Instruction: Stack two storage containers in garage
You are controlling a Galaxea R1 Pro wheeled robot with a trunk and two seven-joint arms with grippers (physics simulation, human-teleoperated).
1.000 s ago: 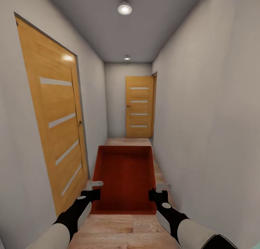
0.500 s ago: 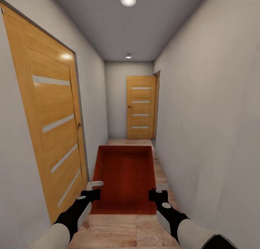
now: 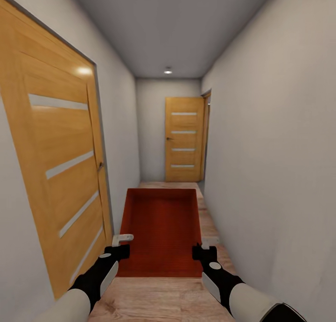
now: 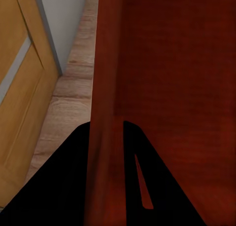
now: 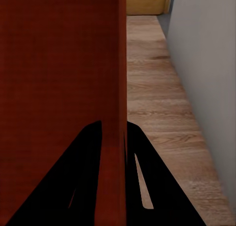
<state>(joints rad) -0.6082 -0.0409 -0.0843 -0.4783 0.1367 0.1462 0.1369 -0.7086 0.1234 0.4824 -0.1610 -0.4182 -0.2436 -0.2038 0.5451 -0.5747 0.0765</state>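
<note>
An orange-red open-top storage container (image 3: 161, 231) hangs in front of me, held level between both arms above the light wood hallway floor. My left gripper (image 3: 120, 248) is shut on its left wall (image 4: 104, 103), one dark finger on each side of the thin wall. On the opposite side, the right gripper (image 3: 203, 249) is shut on the right wall (image 5: 118, 88) in the same way. The bin's inside is bare.
I am in a narrow hallway with white walls (image 3: 284, 163). A closed wooden door (image 3: 60, 168) stands close on the left, another wooden door (image 3: 183, 139) at the far end, with an opening (image 3: 206, 135) beside it on the right. Wood floor (image 3: 161, 298) runs ahead.
The whole view has shifted forward along the hallway: the left door looms larger and the ceiling lamp has slid to the top edge. The container and both grippers keep their places in the picture.
</note>
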